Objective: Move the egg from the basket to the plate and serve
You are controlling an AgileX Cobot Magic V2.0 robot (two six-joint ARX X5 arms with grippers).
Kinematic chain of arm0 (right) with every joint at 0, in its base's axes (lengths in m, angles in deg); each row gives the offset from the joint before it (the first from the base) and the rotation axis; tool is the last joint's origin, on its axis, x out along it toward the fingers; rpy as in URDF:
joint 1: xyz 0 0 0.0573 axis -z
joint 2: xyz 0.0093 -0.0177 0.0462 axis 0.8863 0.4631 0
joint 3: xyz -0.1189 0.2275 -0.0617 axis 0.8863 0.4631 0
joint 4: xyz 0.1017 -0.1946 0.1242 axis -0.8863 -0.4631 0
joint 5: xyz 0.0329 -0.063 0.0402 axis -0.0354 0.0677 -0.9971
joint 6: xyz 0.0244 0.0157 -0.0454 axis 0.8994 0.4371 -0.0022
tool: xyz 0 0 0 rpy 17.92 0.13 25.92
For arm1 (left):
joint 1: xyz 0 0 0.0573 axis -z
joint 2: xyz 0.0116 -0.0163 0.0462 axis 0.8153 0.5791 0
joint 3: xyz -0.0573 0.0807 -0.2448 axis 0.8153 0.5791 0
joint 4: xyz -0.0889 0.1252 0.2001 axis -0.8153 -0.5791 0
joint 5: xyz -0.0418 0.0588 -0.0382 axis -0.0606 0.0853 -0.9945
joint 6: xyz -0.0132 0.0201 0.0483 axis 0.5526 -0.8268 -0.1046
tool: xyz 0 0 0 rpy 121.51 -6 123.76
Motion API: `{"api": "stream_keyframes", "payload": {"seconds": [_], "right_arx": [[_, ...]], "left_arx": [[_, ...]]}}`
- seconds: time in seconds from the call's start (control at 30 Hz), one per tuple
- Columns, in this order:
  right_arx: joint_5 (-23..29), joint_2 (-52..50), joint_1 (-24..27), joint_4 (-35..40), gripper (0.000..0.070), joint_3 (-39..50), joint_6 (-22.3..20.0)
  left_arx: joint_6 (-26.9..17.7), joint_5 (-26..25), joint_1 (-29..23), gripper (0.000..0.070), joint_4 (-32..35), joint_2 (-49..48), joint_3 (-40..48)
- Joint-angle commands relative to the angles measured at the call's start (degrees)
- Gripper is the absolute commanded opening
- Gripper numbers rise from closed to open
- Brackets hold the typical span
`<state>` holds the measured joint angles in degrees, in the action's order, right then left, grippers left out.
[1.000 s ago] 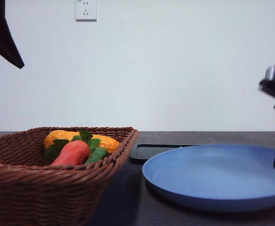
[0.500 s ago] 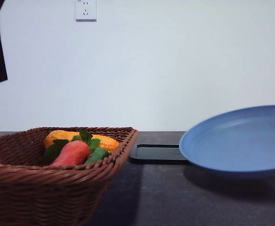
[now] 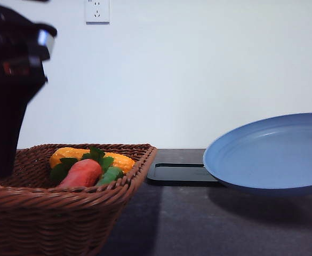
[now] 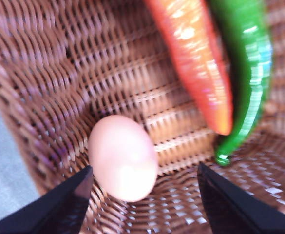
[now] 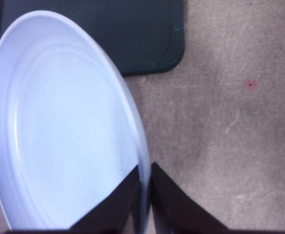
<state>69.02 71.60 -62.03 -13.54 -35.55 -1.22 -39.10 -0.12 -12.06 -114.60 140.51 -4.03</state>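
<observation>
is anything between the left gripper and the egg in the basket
Nothing visible. In the left wrist view the left gripper is open with the egg lying bare on the basket floor just ahead of its fingers. The carrot and green pepper lie off to one side.

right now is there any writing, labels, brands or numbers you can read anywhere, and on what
None readable.
Wall socket: small marks at its top edge, too small to read.
Basket, plate, black tray and egg: no print visible.
</observation>
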Motion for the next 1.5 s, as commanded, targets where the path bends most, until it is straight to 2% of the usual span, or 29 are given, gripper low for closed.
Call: {"api": "stream_keyframes", "payload": {"seconds": [0.0, 0.4, 0.87, 1.03, 1.27, 1.47], "right_arx": [[-0.22, 0.17, -0.09, 0.6, 0.0, -0.52, 0.72], [-0.2, 0.17, -0.09, 0.68, 0.0, -0.52, 0.7], [-0.33, 0.17, -0.09, 0.65, 0.0, -0.52, 0.57], [-3.46, 0.17, -0.15, 0.66, 0.0, -0.52, 0.57], [-9.22, 0.17, -0.33, 0.51, 0.0, -0.52, 0.96], [-11.39, 0.24, -2.38, 0.13, 0.0, -0.52, 2.28]], "left_arx": [[0.73, 0.56, 0.61, 0.042, 0.14, 1.83, -0.85], [0.43, 0.54, 0.61, 0.0412, 2.59, 8.18, -0.85], [-2.23, 0.5, 0.65, 0.0174, 2.89, 9.58, -0.87], [-3.07, 0.5, 0.65, 0.0153, 2.47, 9.47, -2.09], [-5.37, -0.31, 1.03, 0.0153, 1.21, 9.43, -10.34], [-5.47, -0.62, 4.64, 0.0153, 3.15, 9.43, -19.97]]}}
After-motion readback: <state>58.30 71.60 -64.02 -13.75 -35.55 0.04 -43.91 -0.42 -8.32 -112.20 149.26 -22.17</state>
